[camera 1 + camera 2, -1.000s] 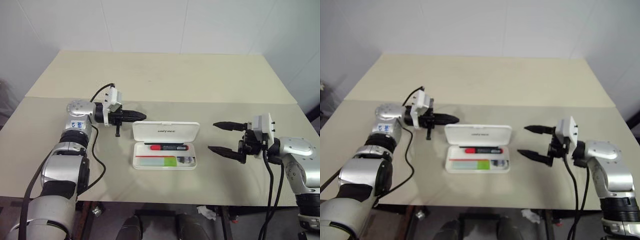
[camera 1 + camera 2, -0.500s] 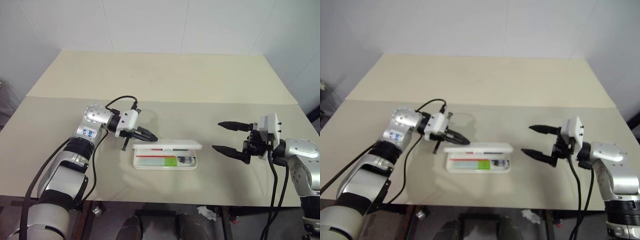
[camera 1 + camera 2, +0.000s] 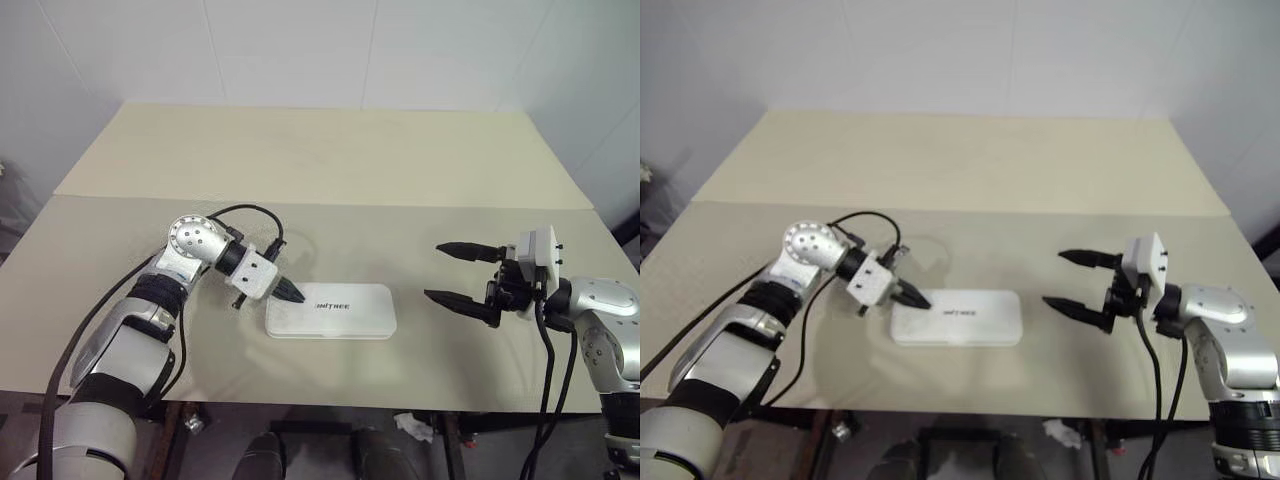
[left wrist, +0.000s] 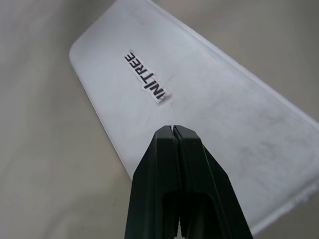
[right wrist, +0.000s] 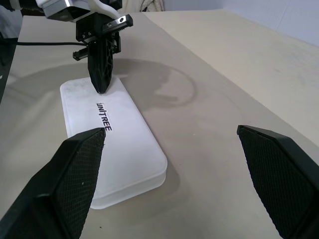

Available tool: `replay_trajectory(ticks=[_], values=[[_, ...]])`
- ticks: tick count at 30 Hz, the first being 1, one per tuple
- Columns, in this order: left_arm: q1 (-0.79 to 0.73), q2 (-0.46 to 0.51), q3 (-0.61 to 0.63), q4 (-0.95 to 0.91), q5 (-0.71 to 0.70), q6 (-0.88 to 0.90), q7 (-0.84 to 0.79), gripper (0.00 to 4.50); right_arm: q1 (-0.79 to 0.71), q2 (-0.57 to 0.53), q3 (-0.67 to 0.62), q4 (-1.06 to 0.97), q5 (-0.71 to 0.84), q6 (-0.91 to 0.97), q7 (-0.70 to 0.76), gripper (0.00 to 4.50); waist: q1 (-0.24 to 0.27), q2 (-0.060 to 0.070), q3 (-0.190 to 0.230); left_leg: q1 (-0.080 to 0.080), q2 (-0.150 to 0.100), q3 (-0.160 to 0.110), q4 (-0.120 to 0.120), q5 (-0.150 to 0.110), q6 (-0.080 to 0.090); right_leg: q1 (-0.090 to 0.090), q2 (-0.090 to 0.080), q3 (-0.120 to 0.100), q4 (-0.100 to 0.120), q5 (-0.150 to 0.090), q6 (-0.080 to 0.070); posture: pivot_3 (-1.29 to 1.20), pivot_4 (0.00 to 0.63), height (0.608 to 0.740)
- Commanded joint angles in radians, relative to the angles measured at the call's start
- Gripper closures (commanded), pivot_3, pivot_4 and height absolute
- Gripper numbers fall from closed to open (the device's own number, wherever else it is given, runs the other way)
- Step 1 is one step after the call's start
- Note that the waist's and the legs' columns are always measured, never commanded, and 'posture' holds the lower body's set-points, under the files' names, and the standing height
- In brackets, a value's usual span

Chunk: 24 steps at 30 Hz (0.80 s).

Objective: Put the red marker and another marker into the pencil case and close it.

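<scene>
The pencil case (image 5: 112,139) is lying flat and closed on the beige table (image 5: 219,99), lid down, black lettering facing up. The left gripper (image 5: 102,82) is pointing down with its fingers pressed together, its tip resting on the lid near the case's left end. The right gripper (image 5: 169,174) is hanging to the right of the case, its two black fingers (image 5: 70,184) spread wide and gripping nothing.

Left gripper (image 3: 296,297) pinched, right gripper (image 3: 452,272) agape
</scene>
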Motion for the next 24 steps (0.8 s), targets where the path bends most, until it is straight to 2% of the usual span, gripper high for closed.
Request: replay_trajectory(ticks=[1, 5, 10, 14, 19, 22, 24], values=[[0.005, 0.005, -0.034, 0.061, 0.090, -0.062, -0.112, 4.46, -0.009, 0.003, -0.008, -0.022, 0.009, -0.009, -0.007, 0.00, -0.002, 0.000, 0.000, 0.001, 0.000, 0.000, 0.000, 0.000, 0.000, 0.001, 0.000, 0.000, -0.001, 0.000, 0.000, 0.00, 0.150, 0.740], [-0.006, -0.008, 0.012, 0.086, 0.083, -0.056, -0.072, 4.46, -0.020, 0.007, -0.001, -0.013, 0.003, -0.015, -0.007, 0.00, -0.002, 0.000, 0.000, 0.003, 0.000, 0.000, 0.000, 0.000, 0.001, 0.004, 0.000, 0.000, -0.002, 0.000, 0.000, 0.00, 0.150, 0.740], [0.005, -0.029, 0.149, 0.063, 0.000, 0.060, 0.017, 4.46, -0.028, 0.020, 0.012, -0.003, -0.002, -0.025, -0.005, 0.00, 0.000, 0.000, 0.000, 0.002, 0.000, -0.001, 0.000, 0.001, 0.001, 0.004, 0.000, 0.000, -0.002, 0.000, 0.000, 0.00, 0.150, 0.740], [0.059, -0.051, 0.315, -0.061, -0.165, 0.206, 0.022, 4.46, -0.034, 0.029, 0.020, -0.002, 0.000, -0.027, -0.004, 0.00, 0.000, 0.000, 0.000, -0.001, 0.000, -0.002, 0.000, 0.000, 0.001, 0.001, -0.001, -0.001, -0.001, 0.000, 0.001, 0.00, 0.150, 0.740], [0.204, -0.007, 0.445, -0.305, -0.284, 0.403, 0.041, 4.46, -0.047, 0.020, 0.026, 0.022, -0.003, -0.034, 0.013, 0.00, -0.003, 0.000, 0.000, -0.004, 0.000, -0.003, -0.002, 0.000, 0.000, -0.003, -0.001, -0.002, 0.000, -0.001, 0.001, 0.00, 0.150, 0.740], [0.330, 0.039, 0.528, -0.516, -0.399, 0.595, 0.071, 3.83, -0.070, 0.019, 0.035, 0.049, -0.011, -0.041, 0.026, 0.00, -0.003, 0.000, 0.000, -0.004, 0.000, -0.003, -0.002, 0.000, 0.000, -0.004, -0.001, -0.002, 0.001, -0.001, 0.001, 0.00, 0.150, 0.740], [0.420, 0.079, 0.572, -0.649, -0.455, 0.706, 0.091, 3.21, -0.092, 0.023, 0.046, 0.072, -0.020, -0.048, 0.037, 0.00, -0.009, 0.000, 0.000, -0.004, 0.001, -0.003, -0.002, 0.000, 0.000, -0.004, -0.001, -0.002, 0.001, -0.001, 0.001, 0.00, 0.150, 0.740]])
